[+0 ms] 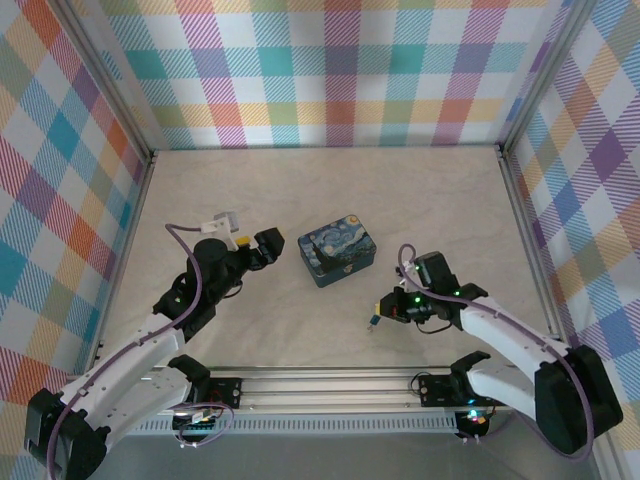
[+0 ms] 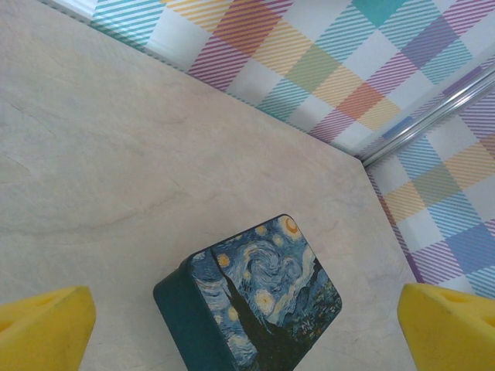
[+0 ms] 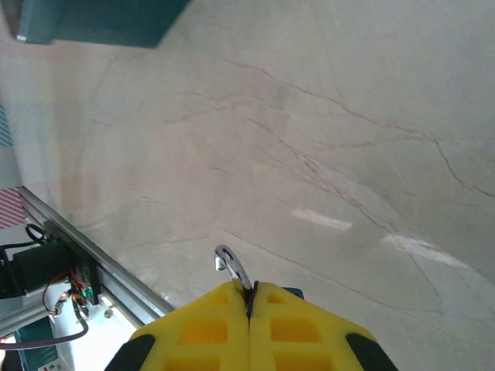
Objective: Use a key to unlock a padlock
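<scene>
Right fingers (image 3: 201, 332) squeeze the tiny padlock (image 3: 232, 267) — its silver loop pokes out. Left fingers (image 2: 46, 328) are wide apart, near the painted tin (image 2: 255, 309).

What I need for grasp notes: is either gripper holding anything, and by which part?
Right gripper: shut on the padlock by its body, its silver shackle poking out ahead. Left gripper: open, holding nothing.

Bright, even light, soft shadows, slight glare
</scene>
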{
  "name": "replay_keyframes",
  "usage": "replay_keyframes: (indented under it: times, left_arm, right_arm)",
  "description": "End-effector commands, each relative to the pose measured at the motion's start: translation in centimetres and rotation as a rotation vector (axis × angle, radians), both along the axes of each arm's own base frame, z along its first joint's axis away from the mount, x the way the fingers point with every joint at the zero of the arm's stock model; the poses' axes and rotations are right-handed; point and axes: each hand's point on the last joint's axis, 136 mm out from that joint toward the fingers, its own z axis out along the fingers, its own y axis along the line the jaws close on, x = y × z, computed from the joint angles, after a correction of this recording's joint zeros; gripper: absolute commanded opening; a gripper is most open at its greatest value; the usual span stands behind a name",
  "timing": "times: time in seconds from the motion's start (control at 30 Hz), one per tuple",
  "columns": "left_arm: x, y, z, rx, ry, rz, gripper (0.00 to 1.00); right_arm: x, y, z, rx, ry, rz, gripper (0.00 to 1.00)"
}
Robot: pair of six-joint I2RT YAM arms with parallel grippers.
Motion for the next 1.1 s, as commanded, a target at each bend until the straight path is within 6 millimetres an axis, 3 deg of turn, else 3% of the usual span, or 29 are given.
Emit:
replay_keyframes:
  times: [0.0,1.07]
  left_arm:
    - [0.3,0.4,0.5,-0.009,-0.026,0.018,1.0]
    - [0.2,0.4,0.1,0.001,-0.012,0.019,1.0]
  right_arm:
    - [-0.1,0.2,-0.7,-0.002,0.001,0.016,0.0]
    - [0.6,1.9,-3.8,-0.014,0.071,0.054,0.02]
